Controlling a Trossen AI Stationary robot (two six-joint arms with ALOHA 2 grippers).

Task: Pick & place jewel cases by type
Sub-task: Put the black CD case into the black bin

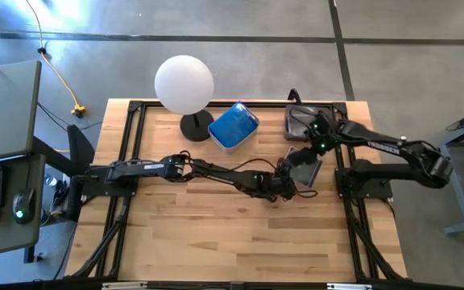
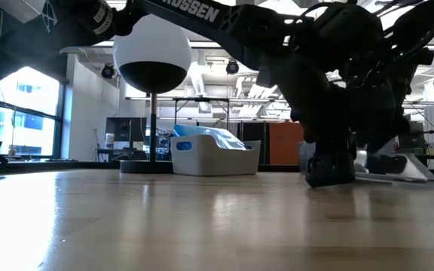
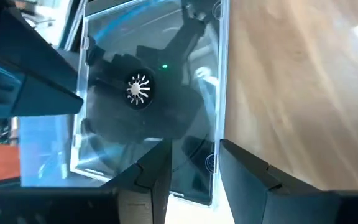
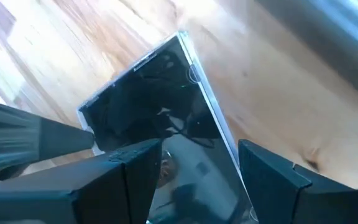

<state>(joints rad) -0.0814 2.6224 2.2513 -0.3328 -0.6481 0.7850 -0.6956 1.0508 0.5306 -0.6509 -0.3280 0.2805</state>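
A clear jewel case (image 1: 306,165) with a black inside sits tilted just above the table at centre right, near side of the right tub. My left gripper (image 1: 287,179) reaches across from the left and is part open around its near corner; in the left wrist view the jewel case (image 3: 148,93) faces the camera. My right gripper (image 1: 316,143) hangs open above the jewel case (image 4: 160,106), pointing steeply down, its fingers apart over it. In the low view the jewel case (image 2: 398,167) slants beside the dark left gripper (image 2: 330,169). My left gripper has the jewel case's near corner (image 3: 211,186) in the gap between its two fingers. One finger (image 3: 154,180) lies over the face by the near edge, the other (image 3: 247,177) just outside the side edge. It comes slanting down from the table's left. The case is tilted.
A white tub (image 1: 233,126) holding blue cases stands at the back centre. A second tub (image 1: 300,119) with dark cases stands at the back right, just beyond my right gripper. A white globe lamp (image 1: 184,84) stands at the back left. Bare wood lies toward the near edge.
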